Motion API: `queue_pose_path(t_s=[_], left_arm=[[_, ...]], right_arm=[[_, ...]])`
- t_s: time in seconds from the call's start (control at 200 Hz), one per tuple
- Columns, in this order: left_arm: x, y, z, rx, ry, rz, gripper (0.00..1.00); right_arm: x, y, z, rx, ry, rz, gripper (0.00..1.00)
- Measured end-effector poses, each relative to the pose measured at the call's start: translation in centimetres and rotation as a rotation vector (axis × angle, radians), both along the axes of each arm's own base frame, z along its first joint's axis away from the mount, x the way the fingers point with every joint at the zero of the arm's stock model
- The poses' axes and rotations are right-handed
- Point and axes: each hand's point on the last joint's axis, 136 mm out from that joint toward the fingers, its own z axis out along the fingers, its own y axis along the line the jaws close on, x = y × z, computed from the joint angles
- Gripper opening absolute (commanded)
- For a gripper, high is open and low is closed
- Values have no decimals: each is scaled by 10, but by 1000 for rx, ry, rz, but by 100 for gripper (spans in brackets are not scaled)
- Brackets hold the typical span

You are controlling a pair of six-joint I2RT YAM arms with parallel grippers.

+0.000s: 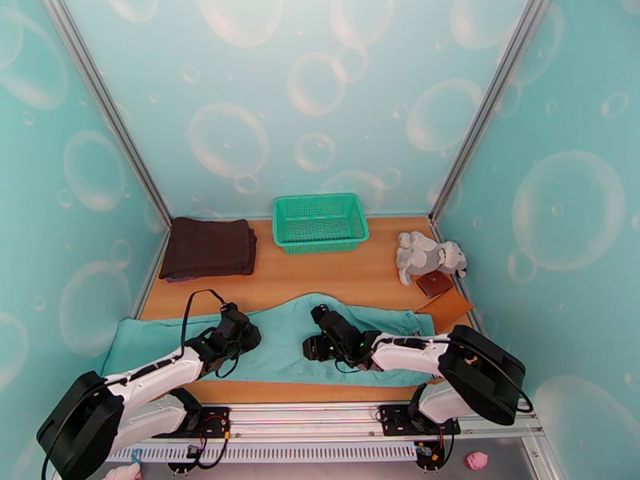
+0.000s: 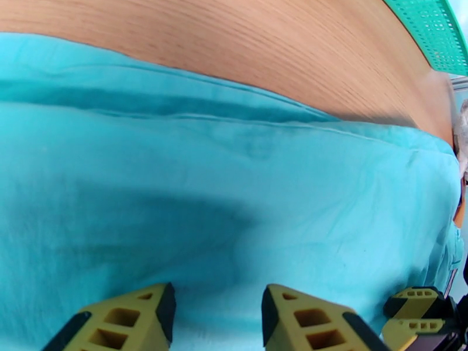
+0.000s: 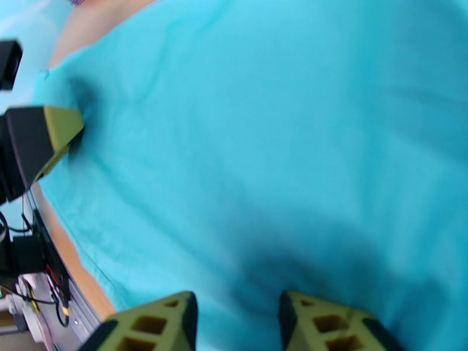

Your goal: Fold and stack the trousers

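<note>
A dark brown folded garment (image 1: 208, 248) lies in the far left corner of the light wooden table (image 1: 336, 278). Along the near edge, the long light teal soft cloth trousers (image 1: 280, 350) stretch flat from the left edge almost to the right edge (a few shallow creases run along them). The left gripper (image 1: 234, 314) hangs low over the left half of the trousers, its yellow fingers (image 2: 140, 317) moderately parted, with flat cloth showing in the gap and nothing pinched. At the middle of the far edge stands a green perforated plastic basket (image 1: 320, 222). The right gripper (image 1: 320, 314) hovers over the middle of the trousers, just beside the left one, its fingers (image 3: 158, 323) likewise apart and empty. By the right edge a grey-and-white plush toy (image 1: 428, 256) lies beside a small brown square pouch (image 1: 434, 283).
</note>
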Motion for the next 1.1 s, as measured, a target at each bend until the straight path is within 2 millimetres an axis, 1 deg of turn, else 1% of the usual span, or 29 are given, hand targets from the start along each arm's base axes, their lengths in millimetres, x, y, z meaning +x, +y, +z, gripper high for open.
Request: queue_pose_path(t_s=[0.115, 0.185, 0.24, 0.32, 0.36, 0.42, 0.44, 0.485, 0.56, 0.635, 0.695, 0.735, 0.78, 0.845, 0.95, 1.025, 1.1], left_arm=[[-1, -3, 2, -7, -5, -25, 45], [-3, -9, 4, -2, -11, -53, 46], [-3, -16, 9, -6, -18, -78, 45], [1, -30, 11, -13, -19, -106, 45], [3, -36, 9, -12, -9, -120, 45], [2, -49, 0, -2, 20, -155, 45], [1, -54, -3, 9, 25, -172, 45], [4, -71, 0, -6, 16, -206, 45], [3, -105, 0, -39, 15, -289, 45], [0, -139, 2, -90, 18, -363, 45], [-3, -161, 3, -124, 25, -414, 45], [-4, -173, 4, -137, 31, -438, 45], [-4, -182, 5, -137, 34, -452, 45], [-5, -186, 7, -127, 35, -458, 46], [-4, -178, 17, -94, 17, -445, 46], [-2, -169, 38, -86, -37, -426, 47], [5, -157, 72, -91, -129, -397, 47]], right_arm=[[4, -18, 3, -77, -8, -65, 44], [11, -28, 14, -136, -38, -106, 46], [21, -30, 31, -155, -94, -131, 47], [35, -23, 67, -123, -198, -141, 47], [42, -18, 85, -94, -250, -132, 48], [49, -11, 105, -56, -313, -117, 48], [50, -9, 109, -47, -330, -111, 48], [54, -5, 116, -33, -360, -102, 48], [58, -5, 118, -36, -382, -90, 49], [65, -11, 117, -53, -391, -97, 49], [71, -17, 118, -61, -397, -113, 49], [75, -22, 120, -64, -403, -124, 49], [77, -27, 122, -66, -411, -133, 49], [80, -34, 127, -63, -429, -145, 49], [80, -39, 138, -56, -465, -145, 49], [81, -37, 141, -55, -487, -128, 49], [83, -32, 140, -58, -504, -100, 49]])
